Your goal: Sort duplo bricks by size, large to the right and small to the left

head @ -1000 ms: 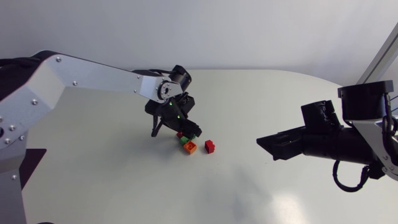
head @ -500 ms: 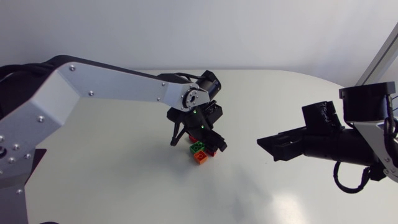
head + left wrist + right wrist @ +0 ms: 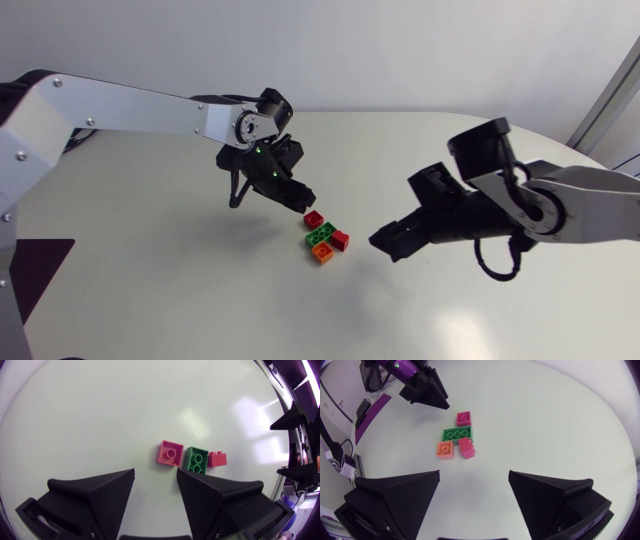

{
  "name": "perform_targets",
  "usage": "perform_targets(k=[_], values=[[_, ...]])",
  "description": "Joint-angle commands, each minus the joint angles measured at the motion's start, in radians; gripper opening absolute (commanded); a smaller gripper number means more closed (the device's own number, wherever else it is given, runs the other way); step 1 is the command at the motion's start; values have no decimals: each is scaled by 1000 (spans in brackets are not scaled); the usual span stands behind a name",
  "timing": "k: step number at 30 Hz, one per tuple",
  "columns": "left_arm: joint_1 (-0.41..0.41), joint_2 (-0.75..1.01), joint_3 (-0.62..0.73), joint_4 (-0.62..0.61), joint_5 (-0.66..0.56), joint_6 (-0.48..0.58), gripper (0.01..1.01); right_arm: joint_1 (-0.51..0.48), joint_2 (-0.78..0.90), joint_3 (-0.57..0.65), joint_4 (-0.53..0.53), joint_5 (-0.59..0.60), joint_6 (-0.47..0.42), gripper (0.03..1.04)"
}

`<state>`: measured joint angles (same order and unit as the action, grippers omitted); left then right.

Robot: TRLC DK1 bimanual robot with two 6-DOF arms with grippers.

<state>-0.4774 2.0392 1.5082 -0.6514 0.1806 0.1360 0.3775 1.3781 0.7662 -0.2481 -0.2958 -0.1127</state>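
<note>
On the table [image 3: 450, 160], head view: we see four duplo bricks clustered near the middle: a red square brick [image 3: 314, 218], a green long brick [image 3: 321, 234], an orange brick [image 3: 322, 253] and a small red brick [image 3: 341, 239].
Arms, head view: our left gripper [image 3: 298, 196] hangs just beside the red square brick. Our right gripper [image 3: 385, 243] points at the cluster from the other side, near it but apart.
Left wrist view: our left gripper [image 3: 156, 474] has its fingers spread over bare table. The red square brick [image 3: 170, 453], green long brick [image 3: 198, 459] and small red brick [image 3: 217, 459] lie in a row just ahead.
Right wrist view: our right gripper [image 3: 475, 476] is spread wide, gripping nothing. Ahead lie the orange brick [image 3: 444, 449] and small red brick [image 3: 467, 447], then the green long brick [image 3: 457, 434], then the red square brick [image 3: 464, 418]. The left gripper [image 3: 432, 395] is beyond them.
</note>
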Motion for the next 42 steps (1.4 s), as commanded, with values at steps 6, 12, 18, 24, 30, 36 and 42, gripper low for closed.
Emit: perform_targets(k=[6, 12, 18, 24, 30, 36, 42], values=[[42, -73, -83, 18, 7, 36, 597, 72, 265, 162, 7, 47, -79, 757], [71, -105, -131, 33, 7, 53, 598, 104, 395, 229, 9, 96, -87, 757], [91, -137, -161, 39, 7, 66, 598, 127, 446, 277, 9, 103, -88, 759], [100, -159, -186, 45, 7, 71, 613, 155, 500, 318, 4, 136, -102, 756], [106, -188, -213, 47, 7, 88, 657, 172, 552, 357, 10, 138, -128, 282], [122, -205, -229, 49, 5, 97, 700, 181, 512, 326, 18, 153, -130, 182], [141, -252, -255, 50, 5, 106, 802, 259, 374, 278, 24, 156, -134, 180]])
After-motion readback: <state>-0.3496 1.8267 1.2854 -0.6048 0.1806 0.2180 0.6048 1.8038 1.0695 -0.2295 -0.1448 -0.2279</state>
